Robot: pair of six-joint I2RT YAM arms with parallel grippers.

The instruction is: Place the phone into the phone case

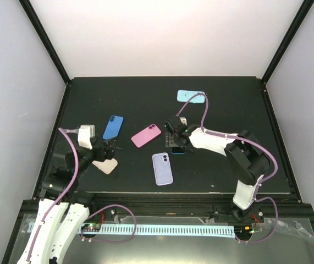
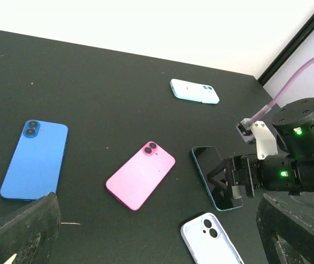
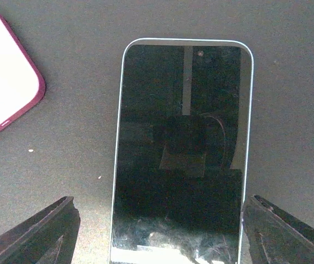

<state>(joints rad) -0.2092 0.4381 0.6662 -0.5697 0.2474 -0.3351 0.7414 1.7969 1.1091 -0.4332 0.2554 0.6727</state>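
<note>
A phone with a black screen and teal edge (image 3: 181,148) lies face up on the black table; it also shows in the left wrist view (image 2: 209,168) and, mostly under the gripper, in the top view (image 1: 178,149). My right gripper (image 3: 159,225) is open and low over the phone's near end, one finger on each side; the right finger sits at the phone's edge and the left finger stands apart from it. It shows in the top view too (image 1: 174,137). A lavender phone case (image 1: 163,168) lies just in front, also seen in the left wrist view (image 2: 211,239). My left gripper (image 1: 108,149) is open and empty.
A pink phone (image 1: 146,135), a blue phone (image 1: 113,127) and a light blue case (image 1: 191,96) lie on the table (image 1: 228,104). A beige case or phone (image 1: 106,165) lies under my left gripper. The pink phone's corner shows in the right wrist view (image 3: 5,88).
</note>
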